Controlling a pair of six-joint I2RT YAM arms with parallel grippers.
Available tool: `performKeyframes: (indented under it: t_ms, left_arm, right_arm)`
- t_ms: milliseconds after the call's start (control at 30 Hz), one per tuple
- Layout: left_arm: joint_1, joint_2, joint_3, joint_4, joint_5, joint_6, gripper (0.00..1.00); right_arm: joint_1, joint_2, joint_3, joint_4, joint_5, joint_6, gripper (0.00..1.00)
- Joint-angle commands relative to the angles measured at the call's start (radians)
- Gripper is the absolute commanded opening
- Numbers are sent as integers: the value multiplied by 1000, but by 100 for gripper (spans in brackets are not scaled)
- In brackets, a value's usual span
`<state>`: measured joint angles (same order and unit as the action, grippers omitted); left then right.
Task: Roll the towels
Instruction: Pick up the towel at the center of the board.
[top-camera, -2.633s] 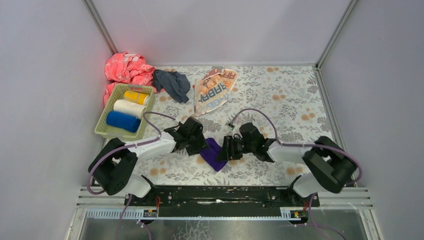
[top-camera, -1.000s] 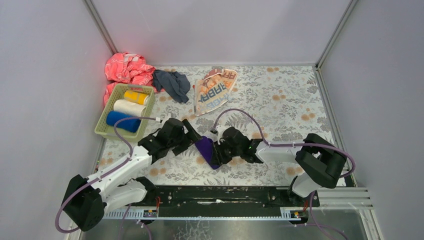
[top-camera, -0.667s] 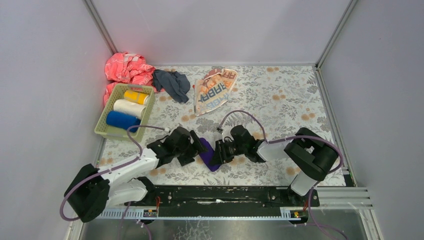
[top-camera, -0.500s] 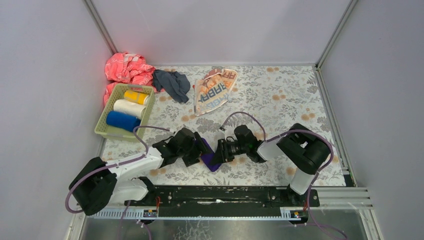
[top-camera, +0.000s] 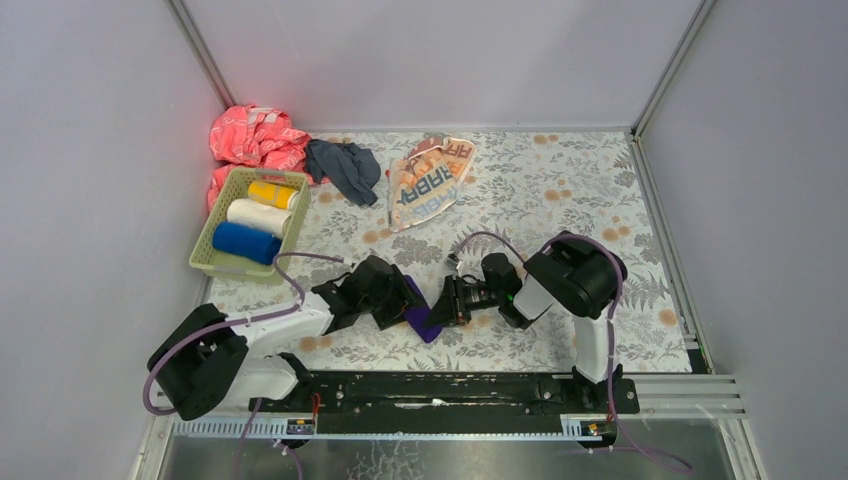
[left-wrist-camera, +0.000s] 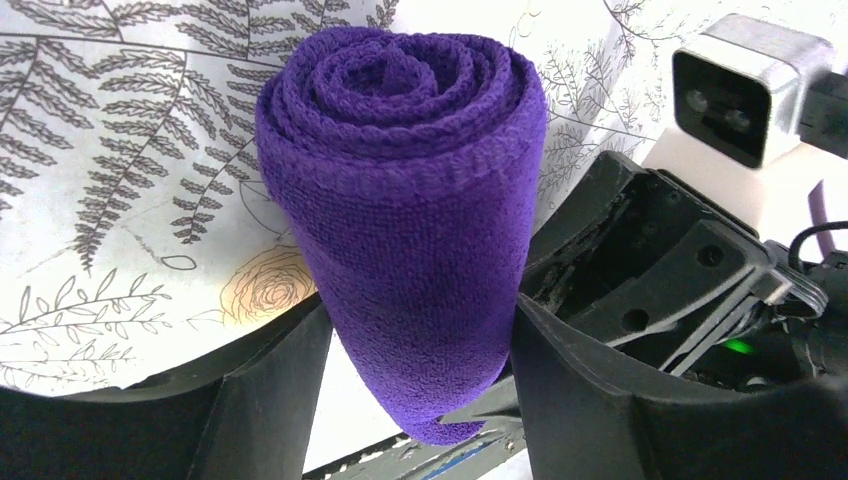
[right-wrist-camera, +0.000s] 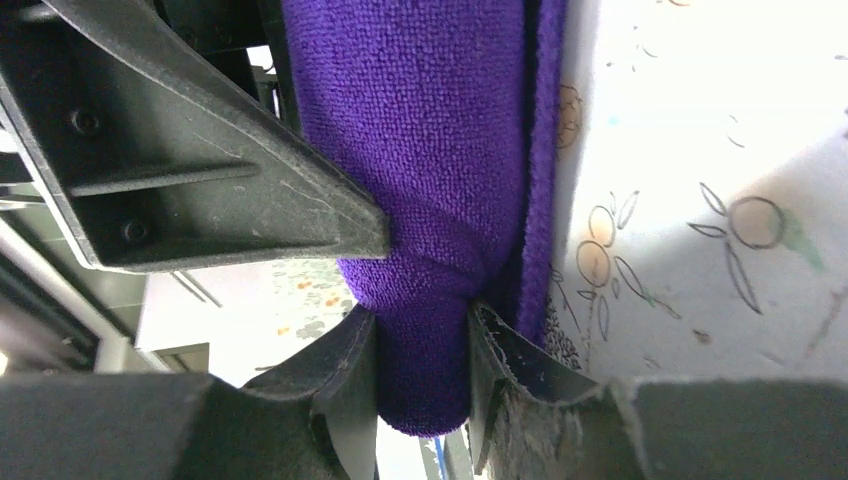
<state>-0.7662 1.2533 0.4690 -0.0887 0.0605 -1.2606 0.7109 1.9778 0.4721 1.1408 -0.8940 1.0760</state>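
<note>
Up in the left part of the top view, a green slotted basket (top-camera: 236, 268) holds three rolls side by side: a yellow roll (top-camera: 272, 192) highest in the frame, a white roll (top-camera: 257, 215) in the middle and a blue roll (top-camera: 245, 243) lowest. Above the basket a crumpled pink cloth (top-camera: 255, 135) is bunched in the corner. A dark grey-blue towel (top-camera: 343, 168) lies rumpled just to its right, and a cream towel (top-camera: 432, 182) printed "RABBIT" lies loosely further right; all three are well apart from the arms.

The purple towel (left-wrist-camera: 400, 200) lies low in the centre of the frame on the table (top-camera: 560, 190), wound into a tight roll whose spiral end shows in the left wrist view (the terry weave is thick and nubbly). The left tool (left-wrist-camera: 420, 310) straddles it, with a black finger pressed against each side of the roll. The right tool (right-wrist-camera: 420, 330) is clamped on the opposite end, squeezing the cloth to a narrow waist, and a loose edge of the towel runs beside the roll. The two tools nearly meet, crowding the roll from both sides. The table covering is a pale print of grey ferns and orange roses.
</note>
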Motion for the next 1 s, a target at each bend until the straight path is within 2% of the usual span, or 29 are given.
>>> performKeyframes:
  t_ms: [0,100,567,633,700,833,967]
  left_arm:
    - [-5,27,4,63,-1,15,62]
    - [-5,50,8,68,5,24,62]
    - [-5,134,4,101,19,35,56]
    - [-6,147,12,82,9,36,54]
    - [-6,164,22,56,7,36,47]
    - [4,184,53,-6,-12,46,34]
    - [48,182,83,-49,-19,73,29]
  right_arm:
    - [-18,143,-71,-1,1,107,28]
    - [-23,183,-72,67,-14,148,28]
    - [-53,223,-67,59,1,184,33]
    - [-57,224,-70,65,5,192,33]
    - [-61,209,-80,73,17,195,35]
    - [-66,91,-90,5,37,145,49]
    - [-65,-98,-41,-306,75,-24,65]
